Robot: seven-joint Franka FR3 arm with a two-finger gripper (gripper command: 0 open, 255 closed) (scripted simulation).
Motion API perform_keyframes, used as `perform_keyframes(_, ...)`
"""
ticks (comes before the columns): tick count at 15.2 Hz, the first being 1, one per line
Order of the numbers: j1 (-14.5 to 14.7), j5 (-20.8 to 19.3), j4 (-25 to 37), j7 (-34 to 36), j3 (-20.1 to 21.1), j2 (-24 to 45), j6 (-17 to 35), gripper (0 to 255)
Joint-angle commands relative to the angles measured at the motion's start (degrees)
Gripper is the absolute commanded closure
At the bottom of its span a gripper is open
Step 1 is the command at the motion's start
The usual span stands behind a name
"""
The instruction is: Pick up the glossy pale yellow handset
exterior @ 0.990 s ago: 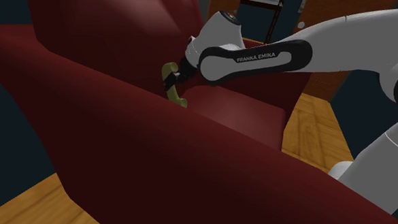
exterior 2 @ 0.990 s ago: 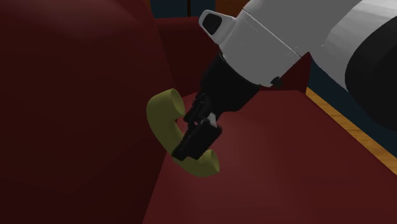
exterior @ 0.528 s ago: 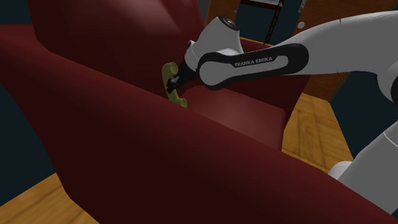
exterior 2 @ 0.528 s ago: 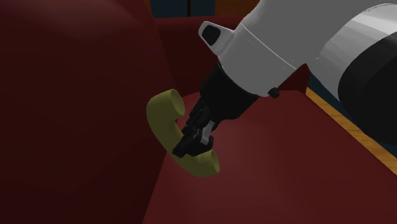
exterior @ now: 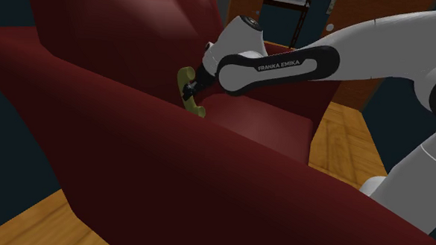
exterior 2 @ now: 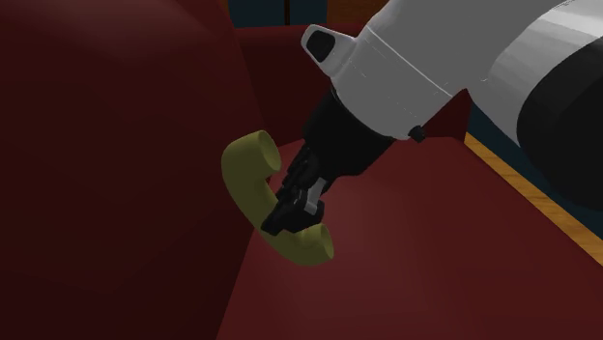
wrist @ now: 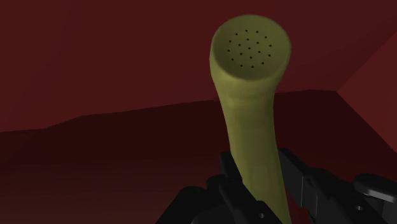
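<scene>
In dark red upholstered armchair (exterior 2: 116, 145), clasped curved, smooth olive-yellow handset (exterior 2: 247, 188) with round perforated earpiece, mid-handle, between all-black gripper (exterior 2: 282, 218) fingers.

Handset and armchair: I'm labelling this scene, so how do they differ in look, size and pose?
The handset is olive-yellow; the armchair is dark red. The handset is small and curved, the armchair large and broad. The handset is tilted on end, clasped in the jaws; the armchair sits on the floor. Both look smooth.
</scene>
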Motion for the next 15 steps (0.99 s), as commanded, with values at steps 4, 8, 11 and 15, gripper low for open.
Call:
perform_keyframes(4,0.0,0.4,2.7,-0.3,-0.1,-0.9,-3.6,255)
perform_keyframes(8,0.0,0.6,5.2,-0.5,-0.1,-1.5,-6.6,255)
perform_keyframes(11,0.0,0.7,7.2,-0.7,-0.1,-1.7,-8.9,255)
perform_keyframes(15,0.0,0.8,8.7,-0.8,-0.2,-1.9,-10.5,255)
